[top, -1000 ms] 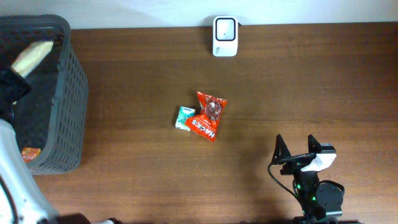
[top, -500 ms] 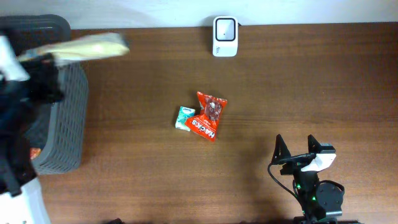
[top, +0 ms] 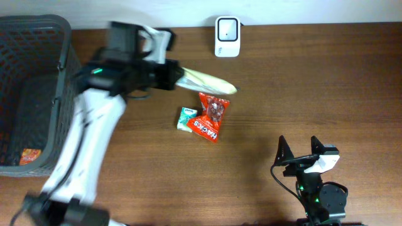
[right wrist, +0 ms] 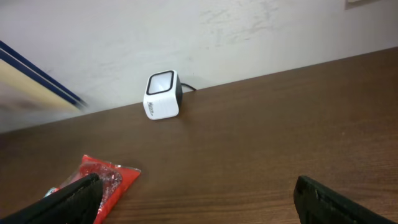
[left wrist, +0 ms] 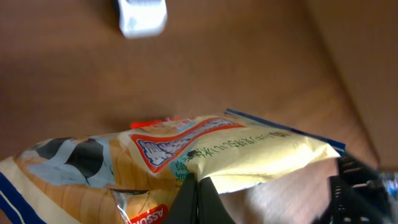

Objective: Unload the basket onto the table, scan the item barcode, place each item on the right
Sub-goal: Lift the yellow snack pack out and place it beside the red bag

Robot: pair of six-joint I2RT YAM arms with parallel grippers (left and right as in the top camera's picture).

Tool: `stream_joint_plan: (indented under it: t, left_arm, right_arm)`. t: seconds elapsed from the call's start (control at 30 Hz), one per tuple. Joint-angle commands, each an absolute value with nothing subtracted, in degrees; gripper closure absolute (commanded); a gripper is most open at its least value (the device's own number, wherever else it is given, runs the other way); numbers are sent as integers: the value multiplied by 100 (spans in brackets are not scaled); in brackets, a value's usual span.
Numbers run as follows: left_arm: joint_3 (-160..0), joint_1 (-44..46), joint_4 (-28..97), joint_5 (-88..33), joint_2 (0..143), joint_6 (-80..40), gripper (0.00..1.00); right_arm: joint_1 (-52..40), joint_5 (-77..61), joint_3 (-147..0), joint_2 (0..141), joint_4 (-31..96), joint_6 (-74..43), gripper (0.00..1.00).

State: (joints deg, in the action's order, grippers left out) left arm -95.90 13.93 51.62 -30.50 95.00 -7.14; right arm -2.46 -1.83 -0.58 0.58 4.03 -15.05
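Observation:
My left gripper [top: 173, 78] is shut on a long yellow snack bag [top: 207, 82] and holds it in the air over the middle of the table. The bag's free end points right, above the red packet [top: 210, 116]. In the left wrist view the fingers [left wrist: 198, 190] pinch the bag's [left wrist: 249, 149] lower edge; no barcode shows. The white scanner [top: 227, 36] stands at the table's back edge, behind the bag, and appears again as the scanner [left wrist: 143, 15] and the scanner [right wrist: 163, 95]. My right gripper [top: 300, 145] rests open and empty at the front right.
A dark mesh basket [top: 76, 81] stands at the left edge with an orange packet [top: 25, 156] in it. A red packet [right wrist: 102, 177] and a small green packet [top: 186, 118] lie together mid-table. Bare wood lies between them and the right arm.
The left arm has lifted the yellow bag out of the basket and swung it right, over the table toward the red packet. The right arm has not moved.

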Motion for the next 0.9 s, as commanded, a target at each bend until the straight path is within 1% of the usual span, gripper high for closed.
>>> stream_joint_plan:
  t: [0.0, 0.17, 0.27, 0.3, 0.33, 0.37, 0.43, 0.47, 0.5, 0.57, 0.67, 0.8, 0.87]
  left_arm:
    - [-9642, 1925, 5059, -3017, 10355, -762, 100]
    - [-9642, 2351, 4847, -2995, 11131, -764, 100]
    - [-9642, 2462, 4755, -2995, 11356, -764, 99]
    - [-9642, 2462, 4753, -2995, 11356, -762, 83]
    - [-9644, 2460, 4751, -2995, 11356, -764, 50]
    - [-9677, 2456, 4759, -2998, 11334, -764, 37]
    - [-9797, 2427, 4810, -2998, 11323, -764, 22]
    - [-9926, 2401, 4899, -2998, 11319, -762, 18]
    - [-10136, 2344, 5074, -2993, 11312, -762, 9]
    - [-10722, 2196, 5579, -2950, 11288, -760, 0]
    - [-11848, 1942, 6558, -2515, 11279, -646, 1]
    - [-13697, 1684, 8125, -1050, 11279, -631, 1]
    - [-14383, 1568, 8619, -510, 11279, -633, 1]
  right_arm:
    - [-272, -257, -32, 40, 429, -1551, 1]
    - [-272, -257, -32, 40, 429, -1551, 1]
    - [-272, -257, -32, 40, 429, -1551, 1]
    - [-272, -257, -32, 40, 429, -1551, 2]
    - [-272, -257, -32, 40, 429, -1553, 1]
    - [-272, -257, -32, 40, 429, -1553, 1]
    - [-272, -257, -32, 40, 429, -1553, 2]
    - [-272, -257, -32, 40, 429, -1553, 1]
    - [-272, -257, -32, 40, 429, -1553, 2]
    - [-272, -257, -32, 40, 427, -1553, 1]
    - [-272, -257, -32, 40, 429, -1553, 2]
    - [-272, -257, -32, 40, 429, -1551, 1]
    - [-272, -257, -32, 40, 429, -1553, 2]
